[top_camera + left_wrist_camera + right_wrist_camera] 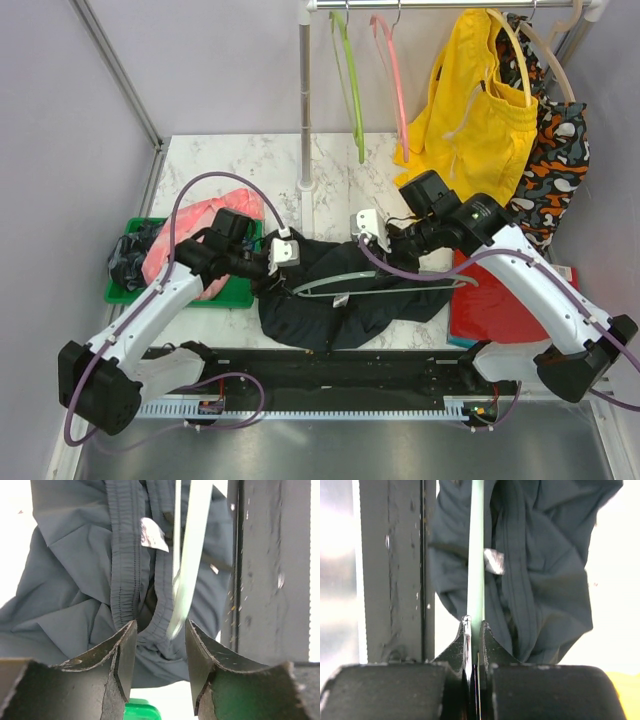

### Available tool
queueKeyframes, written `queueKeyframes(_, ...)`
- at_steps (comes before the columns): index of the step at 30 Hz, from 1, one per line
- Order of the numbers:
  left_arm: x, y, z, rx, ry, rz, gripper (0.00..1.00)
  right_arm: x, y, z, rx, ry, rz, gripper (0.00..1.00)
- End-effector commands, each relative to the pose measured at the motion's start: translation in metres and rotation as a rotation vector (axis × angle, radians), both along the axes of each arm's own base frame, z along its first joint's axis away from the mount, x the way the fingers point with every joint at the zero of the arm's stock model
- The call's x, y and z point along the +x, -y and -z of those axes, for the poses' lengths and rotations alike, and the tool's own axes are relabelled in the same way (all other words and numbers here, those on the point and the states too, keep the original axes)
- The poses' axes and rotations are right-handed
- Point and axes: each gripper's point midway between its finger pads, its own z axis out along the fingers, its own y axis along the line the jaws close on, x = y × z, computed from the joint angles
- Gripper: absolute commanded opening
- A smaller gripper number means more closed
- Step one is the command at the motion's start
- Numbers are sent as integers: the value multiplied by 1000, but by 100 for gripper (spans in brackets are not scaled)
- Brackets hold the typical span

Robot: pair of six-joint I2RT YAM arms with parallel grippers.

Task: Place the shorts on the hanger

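The black shorts (335,300) lie crumpled on the marble table between my arms. The pale teal hanger (400,279) is held above them. My right gripper (392,245) is shut on the hanger; in the right wrist view its jaws (476,630) clamp the teal bar (476,555) and a shiny metal piece, with the shorts (545,580) and their white label (493,561) beyond. My left gripper (268,270) is open at the shorts' left edge. In the left wrist view its jaws (160,645) straddle the waistband (122,570) and the hanger's end (192,555), without closing on them.
A green tray (235,292) with pink cloth (195,240) is at the left. A red item (500,300) lies at the right. On the rack behind its pole (305,100) hang a lime hanger (352,90), a pink hanger (393,80), yellow shorts (475,95) and an orange-black garment (555,160).
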Motion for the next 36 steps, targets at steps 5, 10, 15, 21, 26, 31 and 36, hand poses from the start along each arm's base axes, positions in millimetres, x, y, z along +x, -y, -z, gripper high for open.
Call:
queueKeyframes(5, -2, -3, 24, 55, 248, 341, 50, 1, 21, 9, -88, -28, 23, 0)
queueKeyframes(10, -3, 1, 48, 136, 305, 500, 54, 15, 25, 10, -94, -70, 27, 0)
queueKeyframes(15, -5, 8, 61, 171, 342, 601, 57, 24, 25, 9, -92, -83, 14, 0)
queueKeyframes(21, 3, 6, 79, 233, 376, 673, 60, 33, 19, 20, -109, -106, -41, 0)
queueKeyframes(26, 2, 7, 78, 241, 397, 705, 46, 38, 13, 26, -113, -133, -98, 0)
queueKeyframes(31, -8, 12, 60, 213, 523, 775, 22, 43, 11, 27, -117, -122, -127, 0)
queueKeyframes(36, -15, 19, 46, 209, 605, 819, 10, 41, 4, 24, -83, -129, -157, 0)
